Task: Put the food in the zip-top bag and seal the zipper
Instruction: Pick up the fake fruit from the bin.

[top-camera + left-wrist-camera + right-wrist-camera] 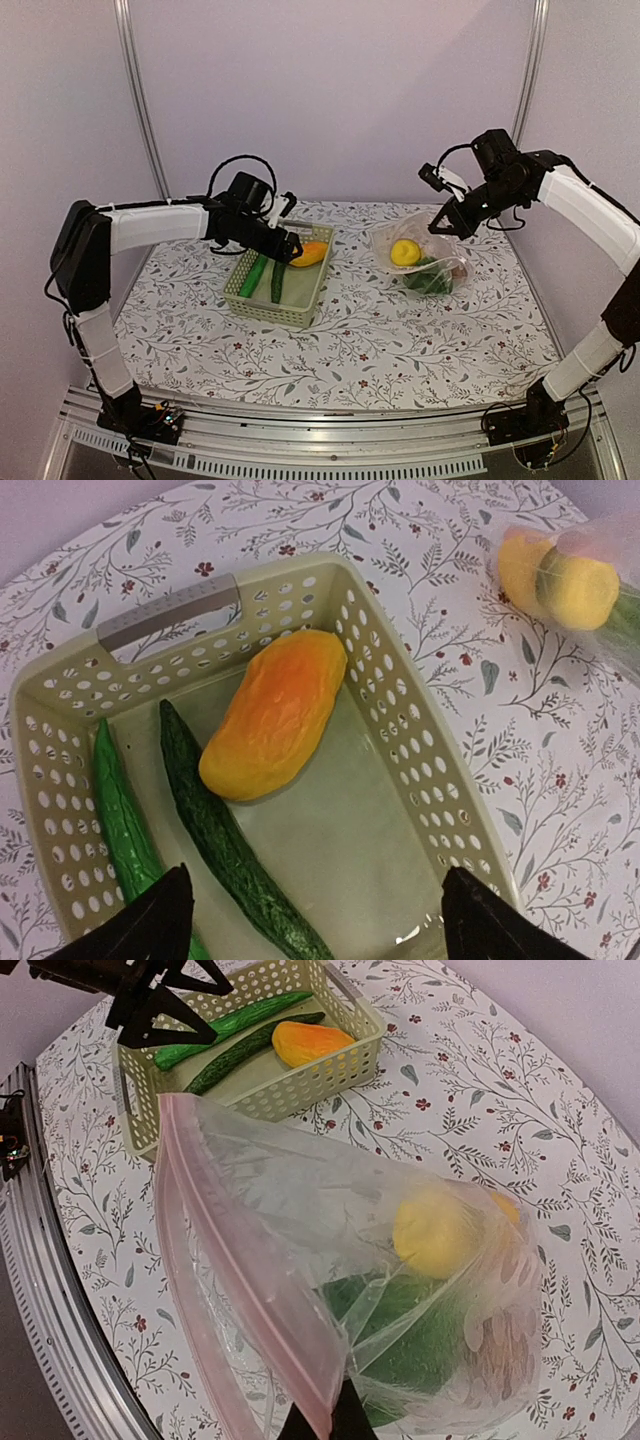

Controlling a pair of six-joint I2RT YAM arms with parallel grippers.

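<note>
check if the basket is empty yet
Not empty: the basket holds an orange fruit and two green cucumbers.

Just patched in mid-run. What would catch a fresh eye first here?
The clear zip-top bag on the right of the table, pinched at its pink zipper by the right end effector, with a yellow piece and leafy greens inside. Next, the pale green basket at centre-left holding an orange piece, a dark green cucumber and a brighter green one, the left end effector open above it.
</note>
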